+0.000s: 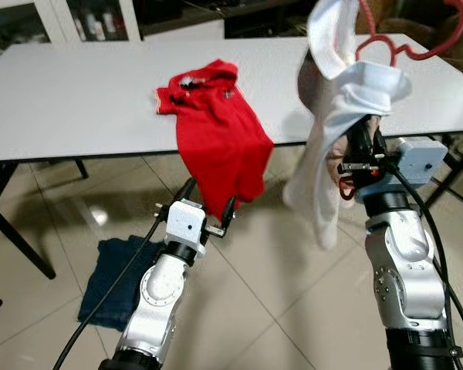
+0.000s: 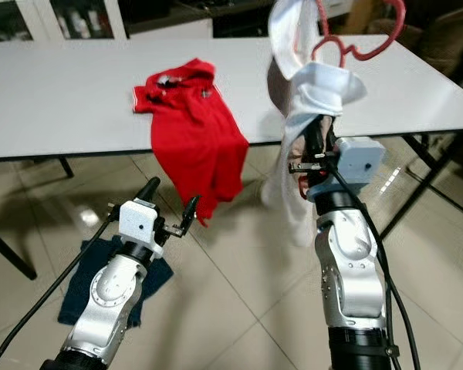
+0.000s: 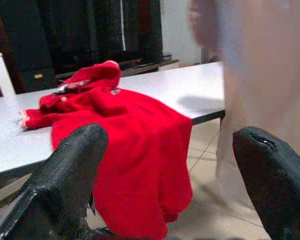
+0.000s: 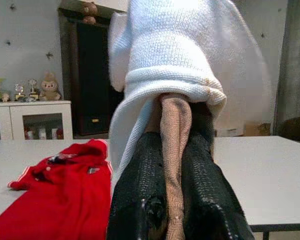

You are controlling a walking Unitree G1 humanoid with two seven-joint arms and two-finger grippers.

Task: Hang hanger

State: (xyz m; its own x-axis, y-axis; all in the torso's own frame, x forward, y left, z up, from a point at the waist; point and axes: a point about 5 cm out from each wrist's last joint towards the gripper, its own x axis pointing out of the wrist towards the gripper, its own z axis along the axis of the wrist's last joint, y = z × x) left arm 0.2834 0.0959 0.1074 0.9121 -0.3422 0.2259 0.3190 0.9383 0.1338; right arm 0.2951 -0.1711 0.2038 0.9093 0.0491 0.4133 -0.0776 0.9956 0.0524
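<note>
Your right pincer [image 1: 360,158] is clamped on the cloth of a limp white garment, raised beyond the worktop's [image 1: 77,92] front edge with the red hanger in it; the grip is on cloth, not the rigid frame.

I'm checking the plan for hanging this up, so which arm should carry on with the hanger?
The right. Its tool is shut on the cloth of the white garment with the hanger in it, raised above the table. The left tool hangs open and low by the red shirt.
</note>
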